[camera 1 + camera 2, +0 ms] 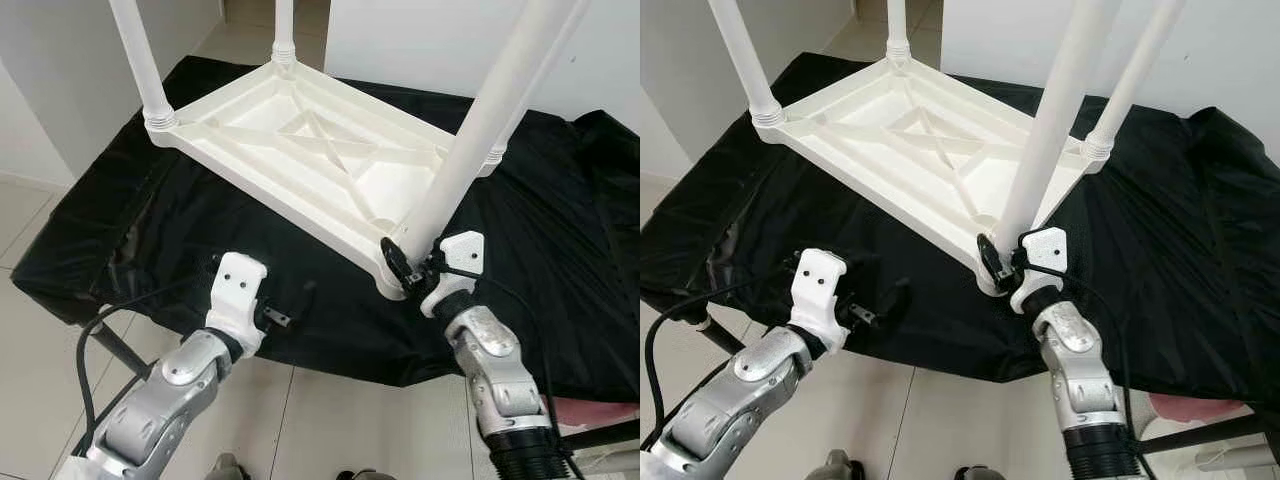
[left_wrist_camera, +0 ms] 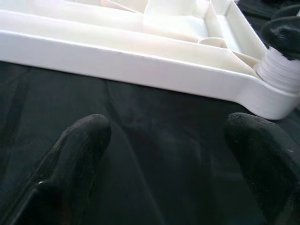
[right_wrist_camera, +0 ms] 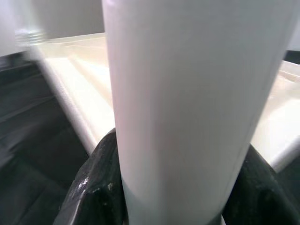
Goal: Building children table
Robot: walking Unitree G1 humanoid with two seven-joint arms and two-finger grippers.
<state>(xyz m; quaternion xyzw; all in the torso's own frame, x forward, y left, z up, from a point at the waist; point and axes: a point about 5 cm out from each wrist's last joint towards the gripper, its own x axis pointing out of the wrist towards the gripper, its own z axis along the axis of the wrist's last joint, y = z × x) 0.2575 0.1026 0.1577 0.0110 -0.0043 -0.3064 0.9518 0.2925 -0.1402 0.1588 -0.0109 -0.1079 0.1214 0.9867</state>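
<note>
A black cloth [image 1: 560,250], matte and softly creased, drapes a low stand over pale floor tiles [image 1: 330,420], and on it lies a white moulded-plastic children's table [image 1: 310,150] turned upside down, its ribbed underside crossed by diagonal braces and its four smooth round legs pointing upward. At the corner nearest the robot, the front leg [image 1: 480,130] rises from a ridged collar in its socket, and the right gripper [image 1: 412,268] clasps the base of that tube, its two black fingers pressed against either side of the glossy white plastic. The left gripper [image 2: 166,154] hovers low over the cloth, just in front of the tabletop's long rim, its rounded black fingers [image 2: 79,140] spread wide apart and holding nothing. Both silver arms reach in from the near edge.
</note>
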